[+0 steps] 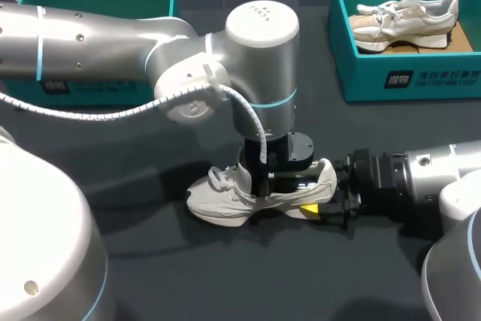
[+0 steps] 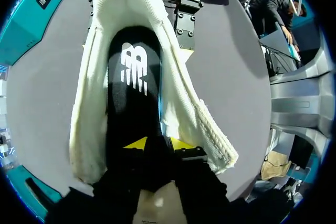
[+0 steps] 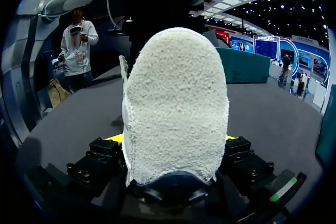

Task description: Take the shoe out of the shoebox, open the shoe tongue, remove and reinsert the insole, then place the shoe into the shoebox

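Head view, and the shoe (image 1: 225, 197) lies on the bench (image 1: 188, 276) in the lower middle of the frame. Its long axis runs across the picture, toe to the left, heel to the right. The right gripper (image 3: 170, 140) comes in from the right edge and is clamped on the heel, a yellow tip pressed to each side of it. That pins the shoe in place.

The left arm reaches past the middle and drops its left gripper (image 2: 157, 144) straight down into the shoe's opening. From the left wrist view, the black insole (image 2: 134, 82) stretches away ahead of that gripper toward the heel, flat inside the shoe, with the white collar around it. Whether the left gripper has actually pinched the insole or merely sits on it, I cannot tell.

So the left arm is the one nearer the insole. To my eye, the coming pull has to go up and out along the shoe's length.

The shoebox (image 1: 421, 84) waits in the upper right of the frame, well apart.
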